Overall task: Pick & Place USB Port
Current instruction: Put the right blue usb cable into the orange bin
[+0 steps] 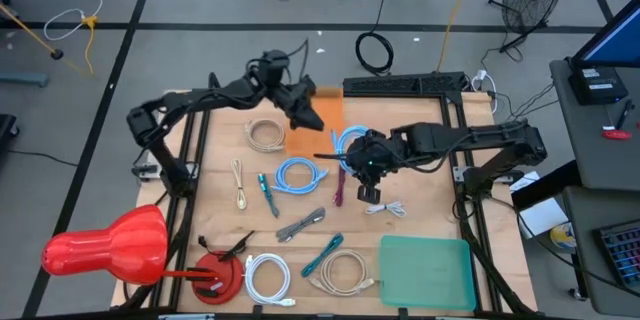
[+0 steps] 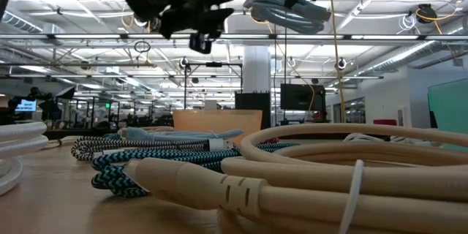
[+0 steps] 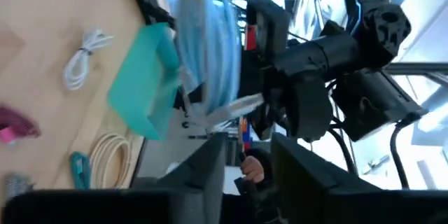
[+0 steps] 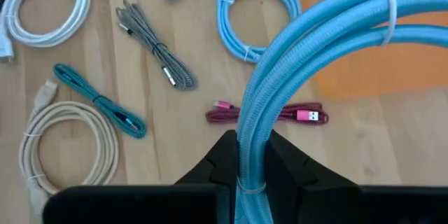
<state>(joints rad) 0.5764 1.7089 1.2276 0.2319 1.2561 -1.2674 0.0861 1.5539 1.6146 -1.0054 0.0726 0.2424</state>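
- The wooden table (image 1: pixel 225 205) carries many coiled cables under the 2 dark arms.
- A red bulbous object (image 1: pixel 110 247) lies at the table's near left corner, partly over the edge.
- A green tray (image 1: pixel 425 273) sits at the near right corner; nothing shows in it.
- An orange tray (image 1: pixel 322 128) sits at the far middle of the table, partly hidden by both arms.
- The left arm reaches in from the left; the left gripper (image 1: pixel 303 110) hangs above the orange tray's left part. Its 2 fingers (image 3: pixel 210 175) stand apart with nothing between them.
- The right arm comes in from the right; the right gripper (image 1: pixel 362 165) hangs beside the orange tray's near right corner, clamped on a coiled light-blue cable (image 4: pixel 329 35), which is lifted clear of the table and runs between its fingers (image 4: pixel 222 159).
- A second light-blue coil (image 1: pixel 299 175) lies flat on the table just left of the right gripper.
- A beige coil (image 1: pixel 266 135) lies left of the orange tray.
- Another beige coil (image 1: pixel 342 272) and a white coil (image 1: pixel 267 275) lie near the front edge.
- A grey braided cable (image 4: pixel 155 52) and a teal cable (image 4: pixel 98 101) lie between them and the middle.
- A small magenta cable (image 4: pixel 269 115) lies directly below the lifted coil.
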